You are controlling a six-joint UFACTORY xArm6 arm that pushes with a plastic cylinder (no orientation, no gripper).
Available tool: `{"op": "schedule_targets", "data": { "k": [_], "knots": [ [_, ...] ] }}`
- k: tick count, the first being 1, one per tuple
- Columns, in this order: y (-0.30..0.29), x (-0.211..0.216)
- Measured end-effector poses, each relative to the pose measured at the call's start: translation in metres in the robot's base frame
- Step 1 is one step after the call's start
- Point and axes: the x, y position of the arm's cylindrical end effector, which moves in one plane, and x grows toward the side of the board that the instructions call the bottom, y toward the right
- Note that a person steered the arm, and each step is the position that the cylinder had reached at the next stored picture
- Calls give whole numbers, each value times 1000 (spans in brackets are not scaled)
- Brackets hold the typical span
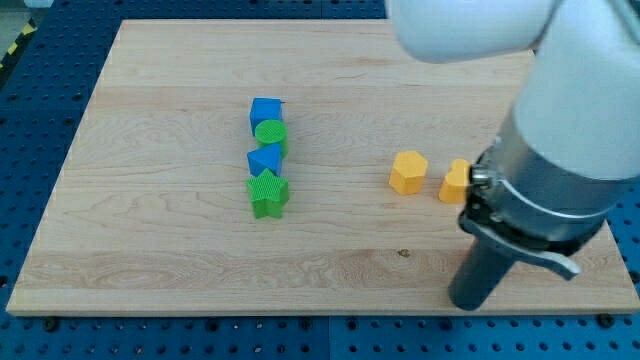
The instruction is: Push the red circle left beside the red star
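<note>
Red circle and star unseen; bearing from the bare tip (468, 304), near right, touching nothing, cannot be told.

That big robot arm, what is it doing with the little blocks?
The arm's dark rod stands near the board's bottom right, my tip touching no block. Two yellow blocks sit just up and left of it, one partly hidden. Mid-board, a blue cube, green circle, blue block and green star form a column. No red circle or red star shows.

White arm housing (580, 90), black collar w/ silver clamp, dark rod; my tip (468, 303) seems blunt.
</note>
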Motion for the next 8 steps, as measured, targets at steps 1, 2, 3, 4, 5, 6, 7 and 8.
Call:
{"op": "schedule_targets", "data": {
  "k": [1, 2, 3, 4, 5, 6, 7, 8],
  "knots": [
    [-1, -8],
    [-1, -27],
    [0, -31],
    [-1, -12],
    [4, -6],
    [10, -8],
    [20, -13],
    [21, -27]
  ]
}}
